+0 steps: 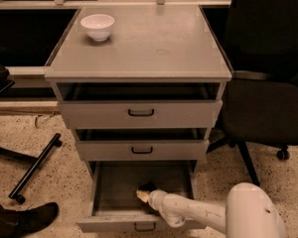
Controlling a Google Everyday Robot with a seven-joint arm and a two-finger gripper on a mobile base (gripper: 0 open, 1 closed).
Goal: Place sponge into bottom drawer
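Observation:
The bottom drawer (102, 192) of the grey cabinet is pulled out wide, its dark inside showing. My white arm reaches in from the lower right, and my gripper (145, 192) is low inside the drawer near its middle. The sponge (143, 194) shows as a pale yellow edge with a dark top at the gripper's tip, close to the drawer floor. I cannot tell whether it is still held or resting on the floor.
The two upper drawers (139, 114) stand slightly open. A white bowl (97, 26) sits on the cabinet top at back left. A black office chair (268, 108) stands at the right. A black bar (35, 166) and a shoe (30, 218) lie on the floor at left.

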